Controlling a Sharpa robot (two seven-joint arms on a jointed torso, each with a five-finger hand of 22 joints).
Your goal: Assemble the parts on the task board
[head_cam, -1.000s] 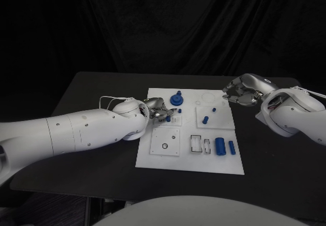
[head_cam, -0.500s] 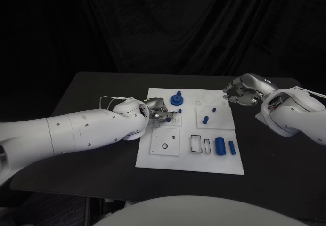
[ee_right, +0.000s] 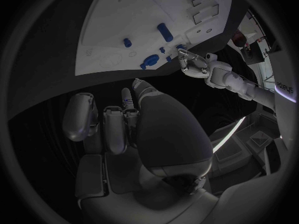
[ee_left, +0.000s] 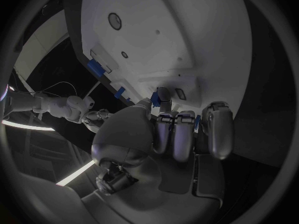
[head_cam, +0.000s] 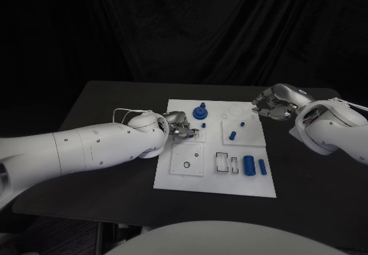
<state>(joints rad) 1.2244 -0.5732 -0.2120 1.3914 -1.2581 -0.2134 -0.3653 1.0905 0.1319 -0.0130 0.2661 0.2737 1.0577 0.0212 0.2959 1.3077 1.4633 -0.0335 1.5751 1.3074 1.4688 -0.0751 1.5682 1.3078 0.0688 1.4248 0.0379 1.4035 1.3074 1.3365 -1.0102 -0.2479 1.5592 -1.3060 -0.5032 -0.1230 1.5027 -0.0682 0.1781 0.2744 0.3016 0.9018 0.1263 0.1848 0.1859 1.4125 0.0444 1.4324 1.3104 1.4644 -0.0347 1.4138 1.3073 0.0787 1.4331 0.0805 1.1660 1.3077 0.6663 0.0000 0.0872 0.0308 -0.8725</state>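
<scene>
The white task board [head_cam: 215,180] lies in the middle of the black table. My left hand [head_cam: 178,127] hovers over the board's left middle, fingers curled round a small blue part [ee_left: 153,98] that peeks out at the fingertips. A blue round part with a peg [head_cam: 199,111] stands near the far edge, with a small blue piece [head_cam: 203,125] just beside it. Two short blue pegs [head_cam: 232,135] stand on the right-hand square plate. Two blue cylinders [head_cam: 248,164] lie near the front right. My right hand [head_cam: 272,103] hangs by the board's far right corner, fingers curled in, holding nothing.
Square and slotted white inserts [head_cam: 187,160] sit in the board's near half. Bare black table [head_cam: 115,101] surrounds the board on all sides. A dark curtain stands behind the table's far edge.
The small blue part that showed below my left hand's fingertips is now tucked behind the fingers. The right hand has not moved.
</scene>
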